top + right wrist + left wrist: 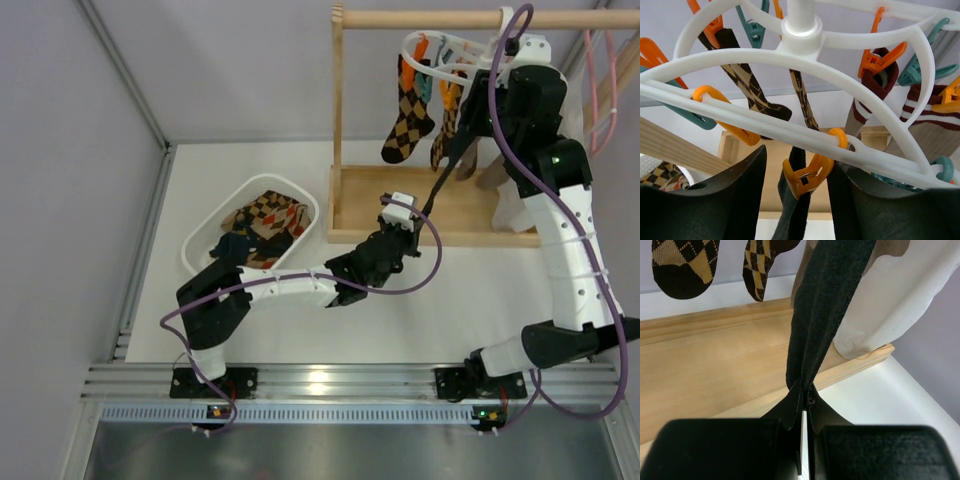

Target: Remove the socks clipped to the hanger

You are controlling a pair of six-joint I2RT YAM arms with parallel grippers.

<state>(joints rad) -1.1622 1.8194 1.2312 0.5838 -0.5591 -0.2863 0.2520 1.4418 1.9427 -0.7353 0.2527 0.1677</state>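
- White desk (pixel 450 310) seen from above, with a wooden rail (pixel 440 18) across the top edge and the white ring hanger (pixel 450 40) hooked on it at upper right.
- Argyle socks (pixel 408 120) dangling from the hanger's clips above a wooden base (pixel 470 210).
- Dark sock (pixel 445 175) stretched taut on a slant from the hanger down to the left jaws at frame centre, left arm (pixel 285 288) reaching across the desk.
- Right arm (pixel 570 240) raised along the right side, right jaws up at the hanger.
- White basket (pixel 215 215) on the desk at centre left, loose socks (pixel 262 220) heaped inside.
- Left wrist view: left jaws pinched narrow on the lower end of the dark sock (pixel 825 305), its fabric running up out of the frame top. Wooden base (pixel 715 365) behind, argyle toes at upper left, white cloth (pixel 890 310) at upper right.
- Right wrist view: hanger (pixel 790 52) filling the upper frame. Right jaws spread wide, one black finger (pixel 715 200) at lower left and the other at lower right, orange clip (pixel 807 175) between them. Touching the clip or not, impossible to tell. Dark sock (pixel 795 220) just below that clip, striped sock (pixel 920 117) clipped at the right edge.
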